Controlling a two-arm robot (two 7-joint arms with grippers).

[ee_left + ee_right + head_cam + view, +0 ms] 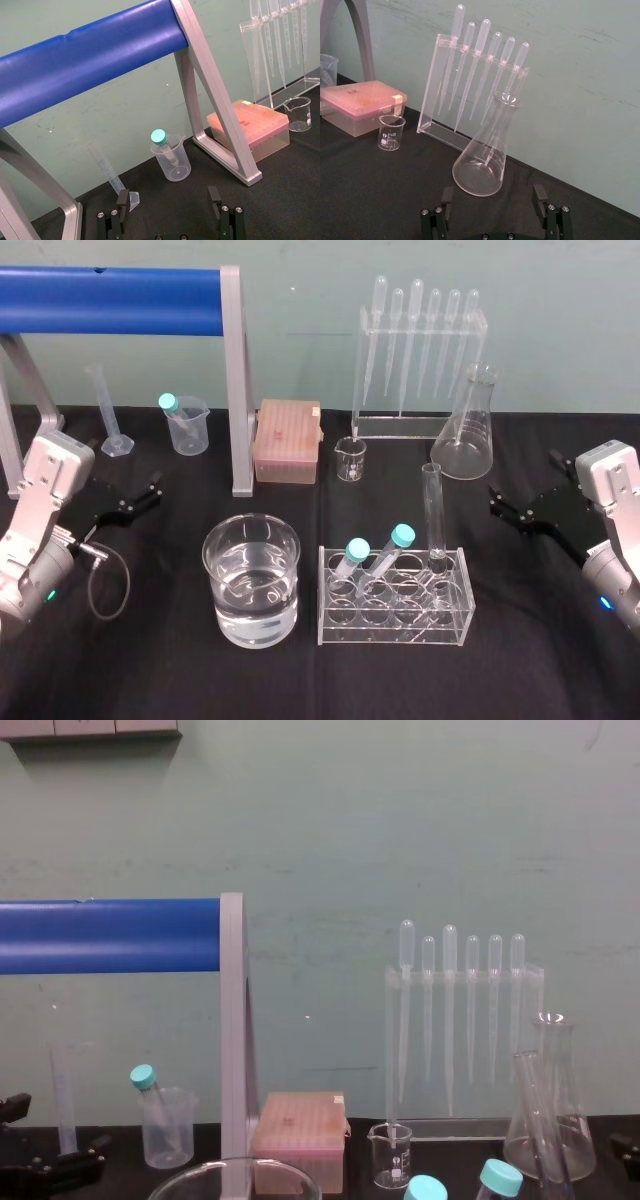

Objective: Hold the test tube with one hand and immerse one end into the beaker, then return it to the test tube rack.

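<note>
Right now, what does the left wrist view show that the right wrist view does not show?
Left wrist view alone of the two: the blue bar, the graduated cylinder and the open left gripper. Right wrist view alone of the two: the conical flask and the open right gripper. Both: the pink tip box, the small beaker and the pipette rack.

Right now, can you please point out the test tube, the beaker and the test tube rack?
test tube [435, 512]: head view, middle of its glass stem.
beaker [250, 615]: head view, on its front wall.
test tube rack [395, 630]: head view, on its front panel.
</note>
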